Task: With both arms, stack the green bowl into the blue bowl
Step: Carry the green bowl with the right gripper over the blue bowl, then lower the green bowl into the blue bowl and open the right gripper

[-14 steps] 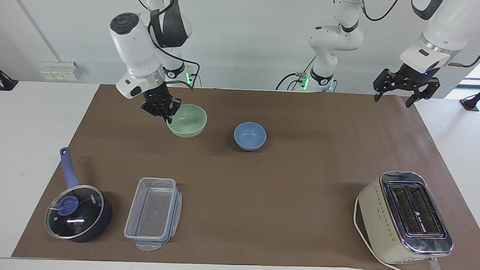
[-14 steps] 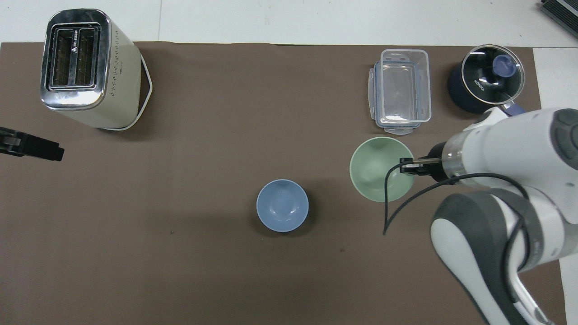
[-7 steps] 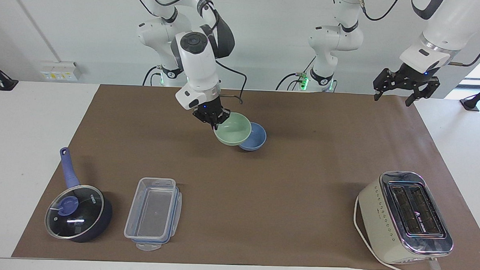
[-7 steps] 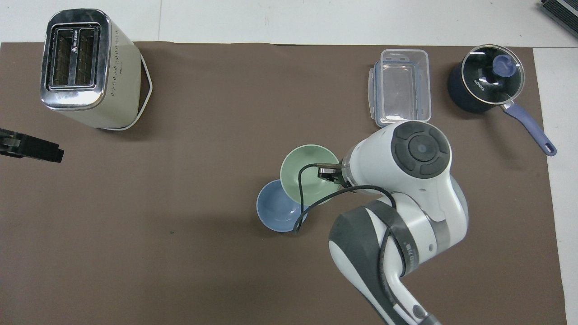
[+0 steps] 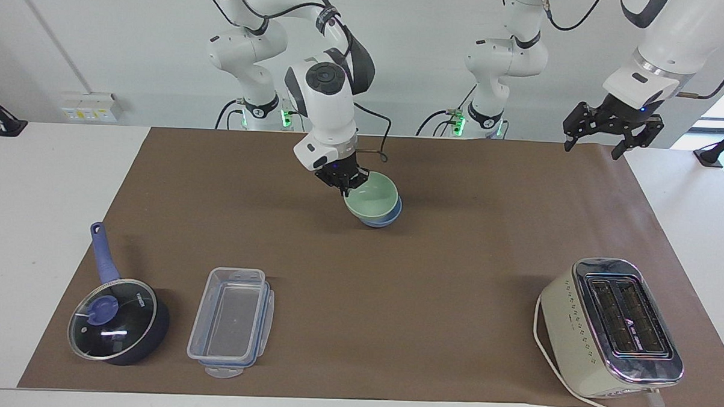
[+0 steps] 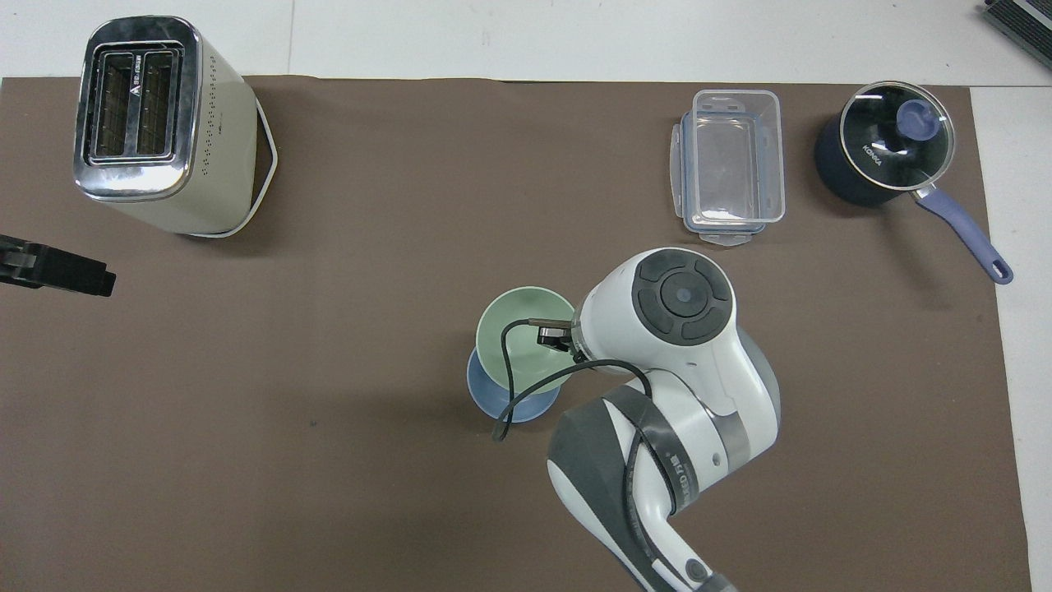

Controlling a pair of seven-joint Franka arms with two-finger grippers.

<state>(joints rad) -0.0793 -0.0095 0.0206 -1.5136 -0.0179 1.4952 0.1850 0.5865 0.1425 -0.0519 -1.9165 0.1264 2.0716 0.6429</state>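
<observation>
My right gripper (image 5: 346,182) is shut on the rim of the pale green bowl (image 5: 374,198), on the side toward the right arm's end of the table. That bowl hangs slightly tilted right over the blue bowl (image 5: 382,220), hiding most of it; whether the two touch I cannot tell. In the overhead view the green bowl (image 6: 518,337) overlaps the blue bowl (image 6: 511,404), with the right gripper (image 6: 552,335) at its rim. Open and holding nothing, my left gripper (image 5: 592,150) waits above the mat's corner at the left arm's end; its tip (image 6: 82,275) shows at the overhead view's edge.
A cream toaster (image 5: 610,326) stands far from the robots at the left arm's end. A clear lidded container (image 5: 231,319) and a dark-blue glass-lidded saucepan (image 5: 117,321) sit far from the robots at the right arm's end. A brown mat (image 5: 456,279) covers the table.
The right arm has carried the green bowl from the right arm's side toward the middle until it hangs over the blue bowl. The left arm has not moved.
</observation>
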